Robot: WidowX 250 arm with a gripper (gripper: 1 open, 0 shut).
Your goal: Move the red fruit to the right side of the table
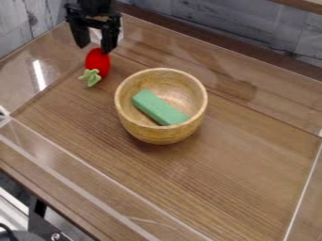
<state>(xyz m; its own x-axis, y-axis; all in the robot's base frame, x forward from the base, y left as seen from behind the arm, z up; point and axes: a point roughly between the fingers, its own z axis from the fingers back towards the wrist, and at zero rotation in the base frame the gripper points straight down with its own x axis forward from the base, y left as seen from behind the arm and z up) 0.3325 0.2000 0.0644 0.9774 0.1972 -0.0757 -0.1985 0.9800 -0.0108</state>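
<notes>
Bright red, with a green leafy tuft at its lower left end, the red fruit lies on the brown wood-grain tabletop near the far left corner, close to the clear acrylic wall. It looks like a small toy strawberry, far smaller than the wooden bowl to its right, and I see a gap between the two. From this single camera view, the black gripper hangs just above and behind the fruit, jaws spread apart and empty, pointing down. The arm above it is cut off by the top edge. I cannot tell whether the jaw tips touch the fruit. A green block lies inside the bowl. The fruit's surface detail is too small to make out.
</notes>
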